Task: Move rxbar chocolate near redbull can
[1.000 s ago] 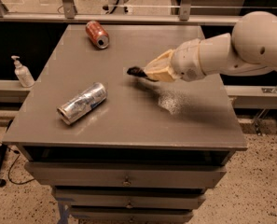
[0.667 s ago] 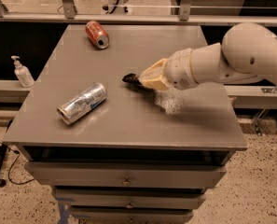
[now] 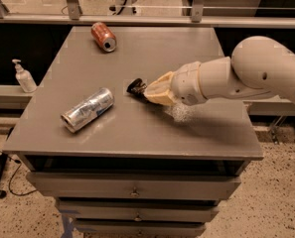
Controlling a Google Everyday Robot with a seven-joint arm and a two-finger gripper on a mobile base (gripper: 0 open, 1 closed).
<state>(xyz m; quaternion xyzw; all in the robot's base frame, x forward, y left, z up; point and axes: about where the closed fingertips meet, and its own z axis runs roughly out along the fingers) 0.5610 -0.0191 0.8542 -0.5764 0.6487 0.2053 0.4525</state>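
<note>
The redbull can (image 3: 88, 109), slim and silver with blue patches, lies on its side on the left front part of the grey table (image 3: 196, 133). My gripper (image 3: 137, 88) reaches in from the right over the table's middle, to the right of the can and apart from it. A small black piece, the rxbar chocolate (image 3: 134, 86), shows at its tip, pinched between the fingers and held just above the surface. Most of the bar is hidden by the cream-coloured hand.
A red-orange soda can (image 3: 103, 36) lies on its side at the back left of the table. A white pump bottle (image 3: 24, 77) stands on a ledge left of the table. Drawers sit below the tabletop. A railing runs behind.
My gripper has moved left across the table with the black bar in it, closer to the silver can. The cans have not moved.
</note>
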